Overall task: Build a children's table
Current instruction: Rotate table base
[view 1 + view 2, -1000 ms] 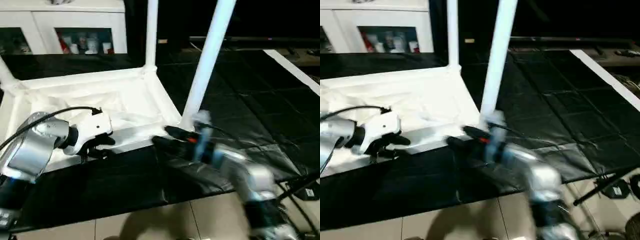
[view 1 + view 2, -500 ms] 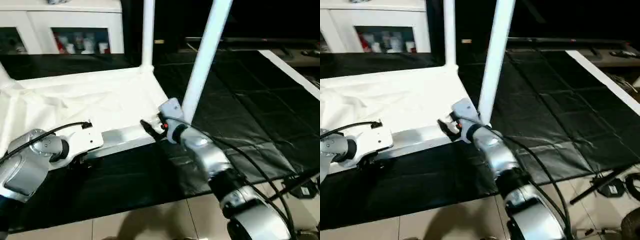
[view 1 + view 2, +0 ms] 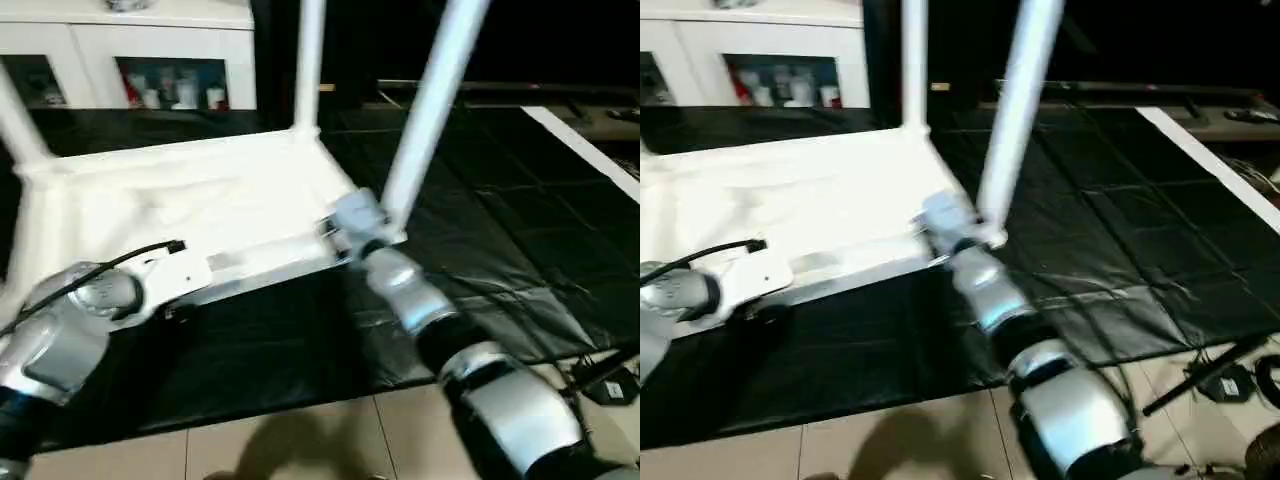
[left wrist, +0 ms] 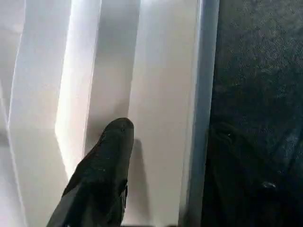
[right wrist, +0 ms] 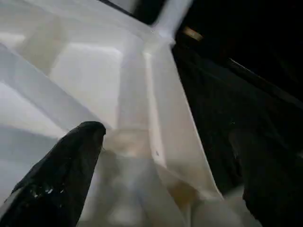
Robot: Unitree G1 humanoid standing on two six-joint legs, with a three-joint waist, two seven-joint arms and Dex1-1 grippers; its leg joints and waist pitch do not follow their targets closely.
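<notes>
The children's table top [image 3: 190,200] lies upside down on the black mat, ribbed underside up. White legs stand in its corners: one at the near right [image 3: 432,110], one at the far right [image 3: 307,60] and one at the far left [image 3: 20,120]. My left gripper [image 3: 172,305] rests at the top's near rim [image 4: 161,118], left of the middle. My right gripper [image 3: 345,235] is at the near right corner, open. In the right wrist view [image 5: 165,135] its jaws stand wide on either side of the corner socket [image 5: 135,142].
A white glass-door cabinet [image 3: 130,60] stands behind the table. The black mat [image 3: 500,220] stretches far to the right, with a white strip [image 3: 585,145] along its far side. Tiled floor [image 3: 300,440] lies in front, with cables and a stand [image 3: 605,375] at the right.
My right arm has reached forward, bringing its gripper from the near rim up to the corner at the leg's base. The left gripper stays at the near rim. The camera has shifted.
</notes>
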